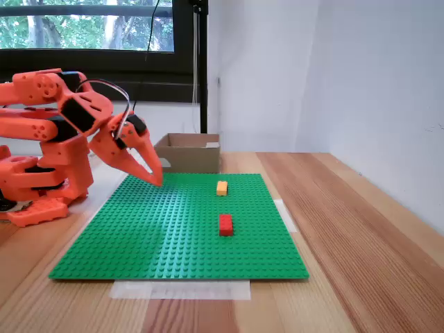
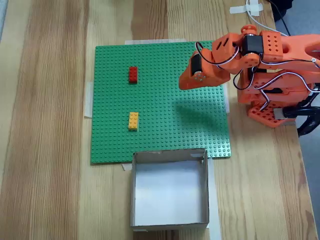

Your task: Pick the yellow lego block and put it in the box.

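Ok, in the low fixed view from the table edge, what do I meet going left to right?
Orange arm base → gripper → cardboard box → yellow lego block, with the red lego brick barely further right and nearer the camera.

A pale wooden counter (image 1: 361,229) with long plank grain fills the foreground, and a green studded baseplate (image 1: 180,229) lies taped flat on it. Behind the counter, a black-framed window (image 1: 90,41) shows leafy green trees in daylight. A plain white wall (image 1: 374,83) runs along the right side in this fixed view, evenly and softly lit.
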Controlling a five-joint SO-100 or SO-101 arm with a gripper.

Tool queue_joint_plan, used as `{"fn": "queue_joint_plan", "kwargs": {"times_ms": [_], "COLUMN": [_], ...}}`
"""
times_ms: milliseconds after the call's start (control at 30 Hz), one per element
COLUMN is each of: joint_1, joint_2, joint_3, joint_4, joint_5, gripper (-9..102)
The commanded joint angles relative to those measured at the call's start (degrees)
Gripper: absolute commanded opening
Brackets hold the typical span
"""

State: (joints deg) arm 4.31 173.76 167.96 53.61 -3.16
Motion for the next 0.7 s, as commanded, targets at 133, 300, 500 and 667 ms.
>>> {"fn": "queue_joint_plan", "kwargs": {"times_ms": [133, 300, 500, 667], "joint_1": [-0.62, -1.05, -2.37, -2.99], "joint_2": [-8.00, -16.17, -25.93, -35.86], "joint_3": [-12.04, -20.48, -30.85, -40.69], "joint_4": [2.90, 5.71, 9.23, 12.22], "joint_5": [2.02, 2.81, 2.81, 4.83], "gripper": [-1, -1, -1, -1]}}
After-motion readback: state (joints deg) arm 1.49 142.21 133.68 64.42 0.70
